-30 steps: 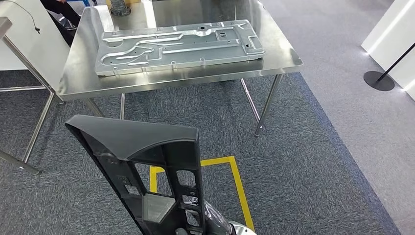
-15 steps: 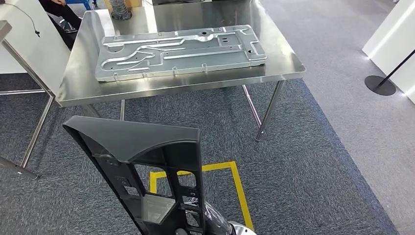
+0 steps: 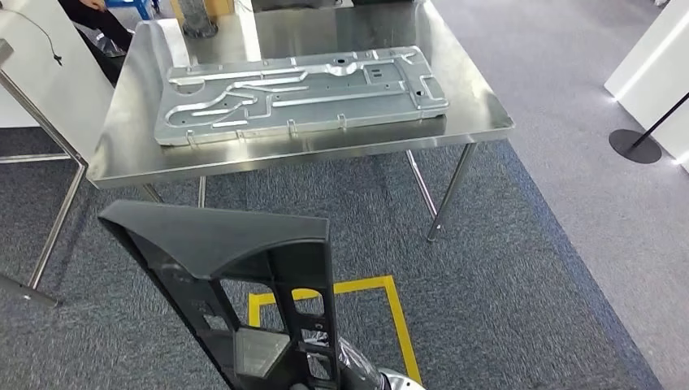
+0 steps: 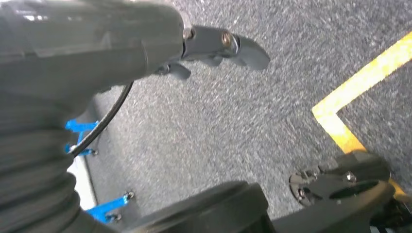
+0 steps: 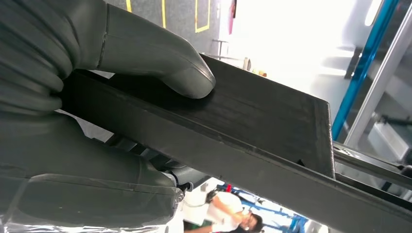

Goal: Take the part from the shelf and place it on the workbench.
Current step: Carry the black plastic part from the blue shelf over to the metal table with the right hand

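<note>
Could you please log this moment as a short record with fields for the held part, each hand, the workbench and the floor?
held part: black plastic part with cut-out openings, carried upright, short of the bench
right hand: right hand grips the part, thumb pressed on its flat face
left hand: left hand holds nothing, hanging over the carpet
workbench: steel workbench ahead, carrying a stamped metal panel
floor: grey carpet with a yellow tape marking
task state: part not yet placed
</note>
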